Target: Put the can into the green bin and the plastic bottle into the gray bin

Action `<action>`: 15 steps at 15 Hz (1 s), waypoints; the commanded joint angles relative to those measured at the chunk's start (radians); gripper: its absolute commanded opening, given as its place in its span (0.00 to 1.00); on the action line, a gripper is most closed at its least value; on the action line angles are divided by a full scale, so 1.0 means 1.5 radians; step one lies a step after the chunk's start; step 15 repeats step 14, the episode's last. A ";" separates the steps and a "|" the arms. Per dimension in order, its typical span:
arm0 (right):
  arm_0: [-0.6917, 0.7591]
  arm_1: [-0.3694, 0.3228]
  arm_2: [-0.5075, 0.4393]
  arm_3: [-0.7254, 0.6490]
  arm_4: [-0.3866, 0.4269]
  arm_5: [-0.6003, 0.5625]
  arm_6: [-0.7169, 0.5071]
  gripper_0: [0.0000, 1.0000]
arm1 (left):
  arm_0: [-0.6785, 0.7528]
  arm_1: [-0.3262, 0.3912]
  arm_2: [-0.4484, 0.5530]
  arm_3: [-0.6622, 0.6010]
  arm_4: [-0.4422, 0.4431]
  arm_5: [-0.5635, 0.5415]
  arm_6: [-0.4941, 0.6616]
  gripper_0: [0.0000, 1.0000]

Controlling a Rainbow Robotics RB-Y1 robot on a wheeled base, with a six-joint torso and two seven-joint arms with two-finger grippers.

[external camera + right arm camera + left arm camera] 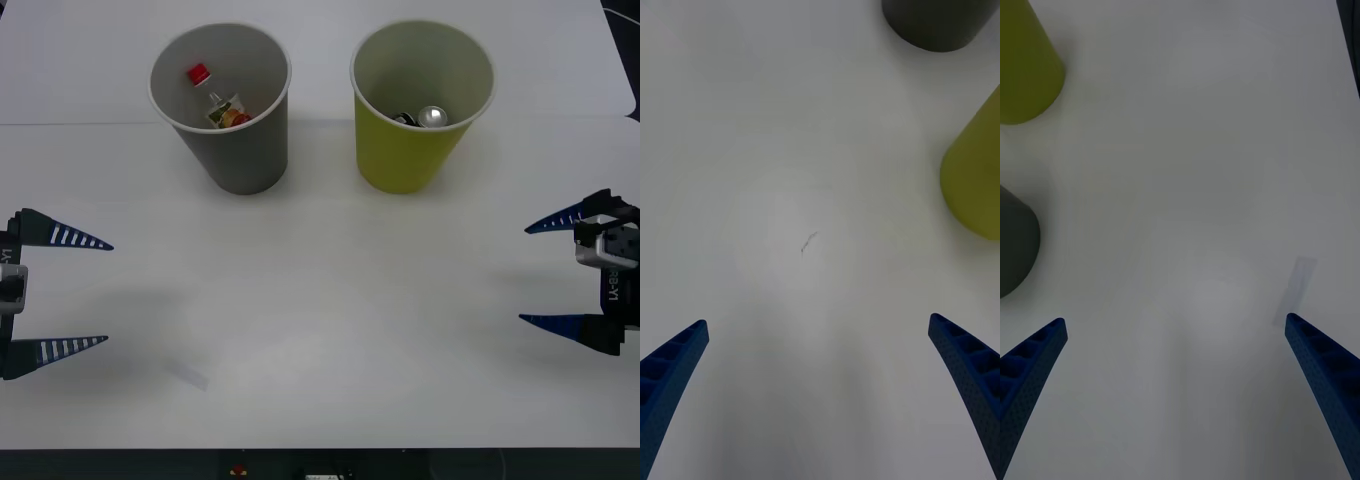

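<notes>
**Inside the bins: both items look sorted**

Inside the gray bin (pixel 222 105) lies the plastic bottle (pixel 220 100), its red cap near the far wall and its labelled body sloping down toward the near wall. Just to the right of the gray bin stands the green bin (pixel 420 105), the two apart but close, both upright on the white table (pixel 320 300). At the bottom of the green bin sits the can (pixel 430 117), its shiny silver top turned up, with something dark beside it that I take to be part of its body.

So, as I read it, both halves of the job are done: can in green, bottle in gray. Nothing of the task lies loose on the table in front of the gray bin. I see only a faint pale strip (pixel 187 373) on the near surface, perhaps tape or a mark.

Nearer than the gray bin and off to its left, the left gripper (pixel 70 292) hangs high over the table with its blue fingers spread wide, holding nothing. Well to the right of the gray bin, past the green one and nearer, the right gripper (pixel 560 272) is likewise spread and empty. Both wrist views show bare table between the fingertips.

My judgement is that nothing is left but for the arms to rest.
</notes>
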 commanded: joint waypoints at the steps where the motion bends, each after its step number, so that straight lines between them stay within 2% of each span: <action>1: 0.049 -0.033 -0.042 -0.002 -0.035 0.004 0.025 1.00 | 0.000 0.000 0.000 0.000 0.000 0.000 0.000 1.00; 3: 0.096 -0.033 -0.081 -0.002 -0.046 0.004 0.060 1.00 | 0.000 0.000 0.000 0.000 0.000 0.000 0.000 1.00; 6: 0.120 -0.035 -0.104 -0.011 -0.056 0.004 0.070 1.00 | 0.000 0.000 0.000 0.000 0.000 0.000 0.000 1.00; 8: 0.121 -0.049 -0.106 -0.011 -0.058 0.003 0.073 1.00 | 0.000 0.000 0.000 0.000 0.000 0.000 0.000 1.00; 15: 0.124 -0.054 -0.108 -0.011 -0.057 0.002 0.088 1.00 | 0.000 0.000 0.000 0.000 0.000 0.000 0.000 1.00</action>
